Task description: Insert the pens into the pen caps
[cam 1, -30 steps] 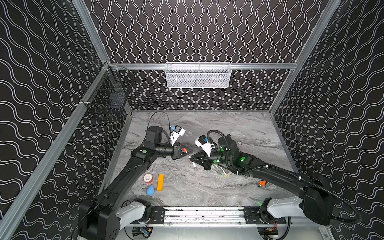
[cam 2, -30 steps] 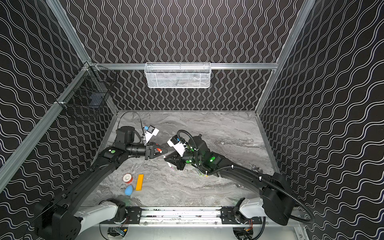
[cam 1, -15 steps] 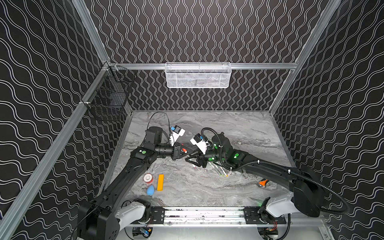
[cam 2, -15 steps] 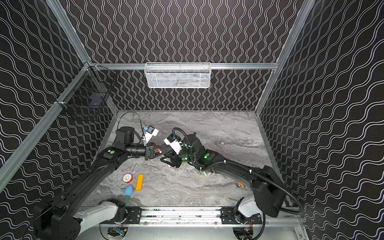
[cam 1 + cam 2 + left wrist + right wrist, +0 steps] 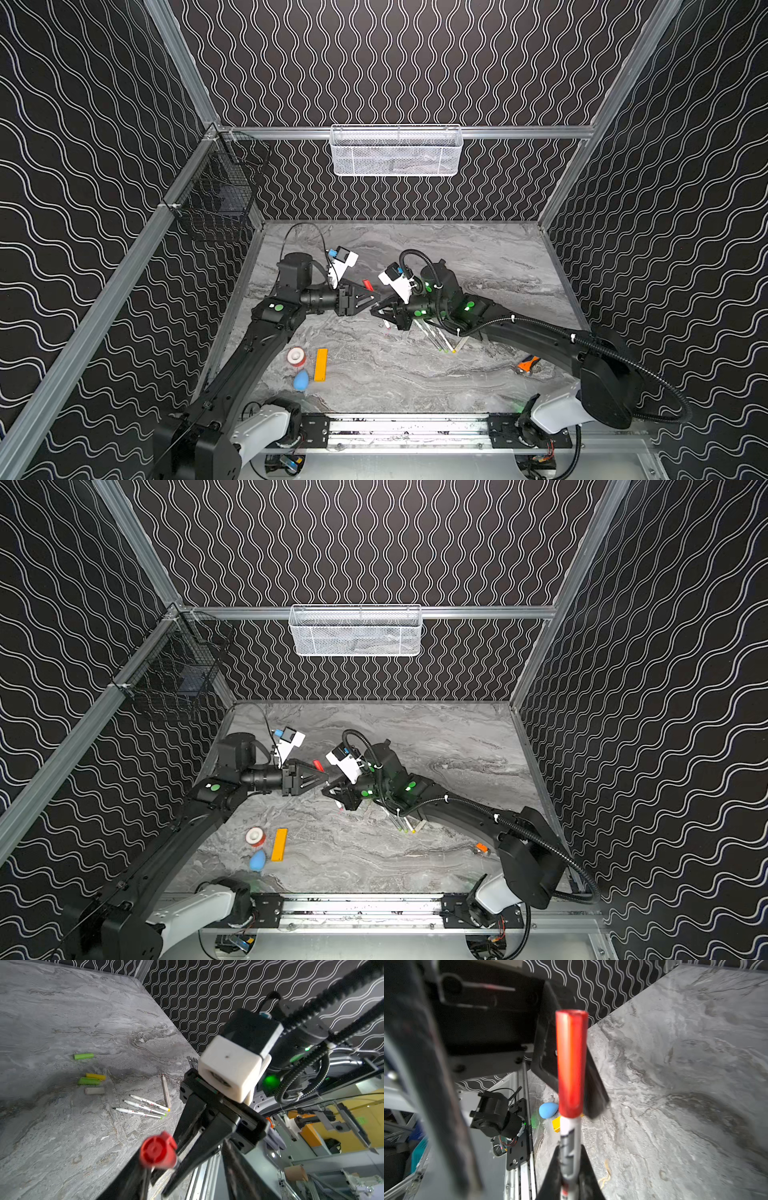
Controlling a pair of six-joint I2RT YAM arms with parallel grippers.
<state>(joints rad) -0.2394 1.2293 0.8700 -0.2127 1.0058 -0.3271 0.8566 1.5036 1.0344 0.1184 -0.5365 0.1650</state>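
My right gripper [image 5: 569, 1151] is shut on a white pen [image 5: 569, 1138] that stands up from its jaws. A red pen cap [image 5: 571, 1064] sits on the pen's upper end. My left gripper [image 5: 185, 1150] is open, and the red cap [image 5: 158, 1154] lies against one of its fingers. In both top views the two grippers meet mid-table, left gripper [image 5: 374, 297] facing right gripper [image 5: 379, 311], red cap [image 5: 367, 285] above them. Three more pens [image 5: 143, 1108] lie side by side on the table, a pale one [image 5: 166, 1091] beside them. Loose caps lie apart: green [image 5: 83, 1056], yellow [image 5: 95, 1076], green [image 5: 89, 1081], pale [image 5: 94, 1091].
Near the front left lie a red-white tape roll [image 5: 296, 356], an orange-yellow bar [image 5: 320, 364] and a blue egg shape [image 5: 301, 379]. An orange-handled tool [image 5: 527, 365] lies front right by the right arm. A white mesh basket [image 5: 397, 151] and a black wire basket [image 5: 216, 195] hang on the walls.
The right gripper moved only a little with its pen, still beside the left gripper. The left jaws, shut on the red cap before, have opened; the cap now sits on the pen.
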